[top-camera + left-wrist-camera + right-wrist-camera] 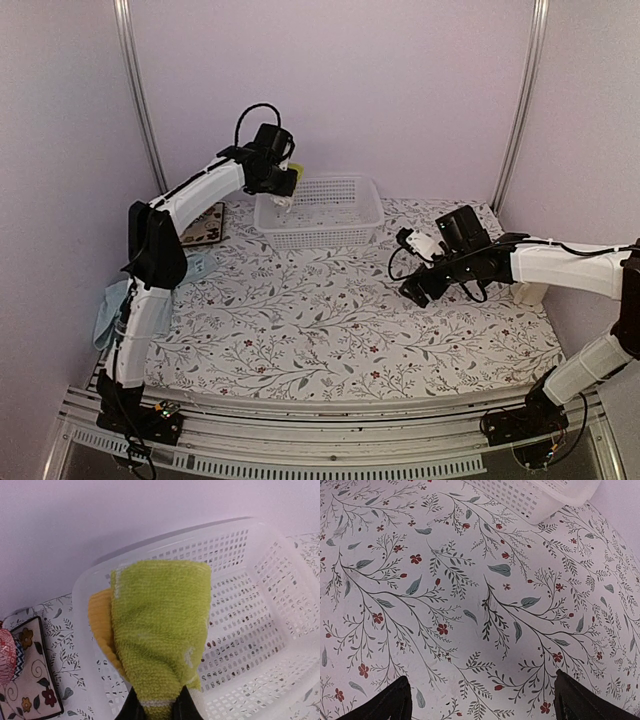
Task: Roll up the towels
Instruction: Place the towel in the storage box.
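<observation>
Tabletop point(330, 320) in a leafy floral print fills the overhead view, with a white perforated basket point(325, 212) at its far side. The left arm point(190, 190) reaches to the basket's left end, and a scrap of yellow-green towel point(295, 172) shows at its wrist. From here I cannot tell how the left jaws stand. The pale blue towel point(108, 315) lies crumpled at the tabletop's left edge, partly behind that arm. A dark floral mat point(205, 225) sits farther back. The right arm point(560, 265) stretches in from the right, its jaws above the print, near the basket's right end but apart from it.

In the left wrist view the yellow-green towel is bunched and upright. Its lower end is pinched tight between the two dark fingers point(131, 711) of the left jaws, in front of the basket's open inside. An orange-yellow layer peeks out behind its left side, and the mat lies at lower left.

In the right wrist view the right jaws are spread wide. Their dark fingertips point(390, 702) sit at the bottom corners with only tabletop print between them, and a basket corner shows at the top.
</observation>
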`<move>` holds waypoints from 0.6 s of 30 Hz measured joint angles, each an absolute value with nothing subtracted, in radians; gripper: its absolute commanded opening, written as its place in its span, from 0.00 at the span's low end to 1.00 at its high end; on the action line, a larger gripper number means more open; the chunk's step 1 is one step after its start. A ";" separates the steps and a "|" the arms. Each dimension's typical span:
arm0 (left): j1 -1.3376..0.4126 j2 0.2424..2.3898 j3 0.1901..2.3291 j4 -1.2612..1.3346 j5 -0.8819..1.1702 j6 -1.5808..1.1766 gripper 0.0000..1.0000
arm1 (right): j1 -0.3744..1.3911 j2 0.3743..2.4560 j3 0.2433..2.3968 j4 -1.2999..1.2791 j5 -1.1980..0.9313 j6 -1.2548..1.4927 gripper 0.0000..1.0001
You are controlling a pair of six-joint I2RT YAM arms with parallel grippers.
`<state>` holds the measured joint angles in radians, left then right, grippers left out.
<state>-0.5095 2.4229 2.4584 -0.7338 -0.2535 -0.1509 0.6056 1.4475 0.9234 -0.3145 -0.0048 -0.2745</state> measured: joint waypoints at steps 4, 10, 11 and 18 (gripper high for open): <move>-0.517 2.503 2.458 -0.734 -0.321 -0.156 0.00 | 0.606 1.448 0.921 -0.316 0.006 -0.261 0.99; -0.523 2.576 2.458 -0.722 -0.439 -0.152 0.00 | 0.606 1.457 0.921 -0.316 0.006 -0.247 0.99; -0.523 2.582 2.458 -0.712 -0.457 -0.145 0.00 | 0.606 1.465 0.921 -0.316 0.006 -0.246 0.99; -0.527 2.602 2.458 -0.657 -0.561 -0.094 0.00 | 0.606 1.501 0.921 -0.318 0.006 -0.245 0.99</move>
